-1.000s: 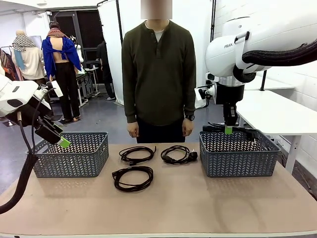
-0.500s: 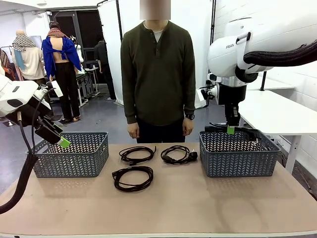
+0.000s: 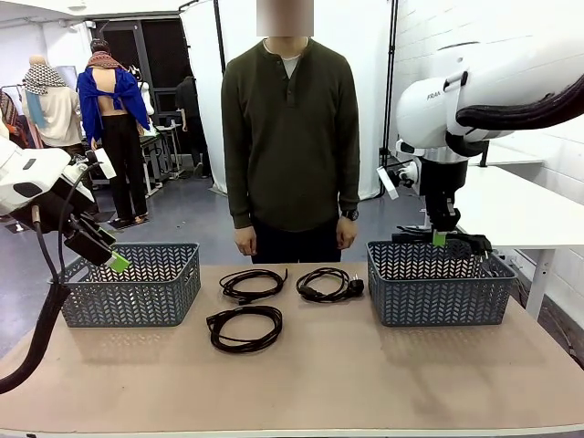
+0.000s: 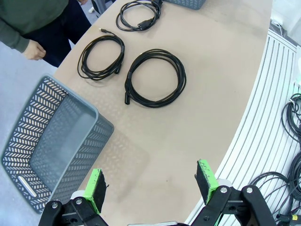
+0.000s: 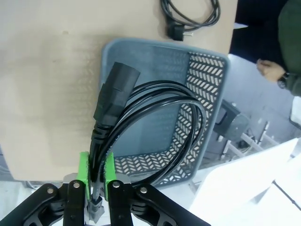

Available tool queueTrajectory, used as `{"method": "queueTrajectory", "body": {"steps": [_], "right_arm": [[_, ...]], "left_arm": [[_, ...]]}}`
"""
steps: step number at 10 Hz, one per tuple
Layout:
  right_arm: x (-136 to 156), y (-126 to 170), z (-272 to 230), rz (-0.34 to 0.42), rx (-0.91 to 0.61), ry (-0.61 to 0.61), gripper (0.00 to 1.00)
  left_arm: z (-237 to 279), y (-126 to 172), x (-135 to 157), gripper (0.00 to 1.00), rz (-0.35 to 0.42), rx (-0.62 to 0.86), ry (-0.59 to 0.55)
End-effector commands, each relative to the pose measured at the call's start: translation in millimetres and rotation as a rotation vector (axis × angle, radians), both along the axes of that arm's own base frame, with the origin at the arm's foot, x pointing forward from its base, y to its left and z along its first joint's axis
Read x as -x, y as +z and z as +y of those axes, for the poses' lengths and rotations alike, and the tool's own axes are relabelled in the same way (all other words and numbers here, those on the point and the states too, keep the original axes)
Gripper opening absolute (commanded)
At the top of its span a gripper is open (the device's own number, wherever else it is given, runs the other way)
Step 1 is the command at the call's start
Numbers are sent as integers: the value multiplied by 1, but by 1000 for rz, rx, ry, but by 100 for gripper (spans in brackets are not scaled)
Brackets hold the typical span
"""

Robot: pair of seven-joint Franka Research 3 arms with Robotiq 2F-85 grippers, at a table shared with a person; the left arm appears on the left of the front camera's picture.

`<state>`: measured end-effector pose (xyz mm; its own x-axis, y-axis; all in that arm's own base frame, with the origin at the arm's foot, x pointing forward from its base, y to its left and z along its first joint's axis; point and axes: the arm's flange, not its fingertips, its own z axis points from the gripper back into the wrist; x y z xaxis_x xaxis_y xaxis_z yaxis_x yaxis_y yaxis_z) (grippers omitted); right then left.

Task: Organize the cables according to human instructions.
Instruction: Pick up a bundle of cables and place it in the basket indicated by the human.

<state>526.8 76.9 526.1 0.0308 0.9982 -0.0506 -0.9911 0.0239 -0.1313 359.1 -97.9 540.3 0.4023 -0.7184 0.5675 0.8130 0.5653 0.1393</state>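
Right gripper (image 5: 96, 170) is clamped on the coiled power cord (image 5: 160, 122), hanging it over the right basket (image 3: 443, 297). Best bet: centre loop and plug inside the rim, lower, then release. Left gripper (image 4: 150, 178) gapes wide, empty, beside the left basket (image 4: 42, 141); 3 cords (image 3: 245, 328) lie on the table (image 3: 365, 374).

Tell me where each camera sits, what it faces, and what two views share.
Front: fixed on the robot's side, facing across the table at the person; left gripper and right gripper show.
Left wrist: looking down between its open jaws at the left basket and three loose cables.
Right wrist: looking down along its shut jaws at the held cable over the right basket.
Shared: front and left wrist both show the loose cables.
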Motion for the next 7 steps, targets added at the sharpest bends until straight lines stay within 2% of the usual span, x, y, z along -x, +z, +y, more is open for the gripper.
{"method": "queueTrajectory", "body": {"steps": [1,7], "right_arm": [[-16,-6,-10,-39,-4,81,0],[-47,-36,-20,-6,-1,144,0]], "left_arm": [[1,-3,-1,100,-14,19,-8],[1,-3,-1,100,-14,19,-8]]}}
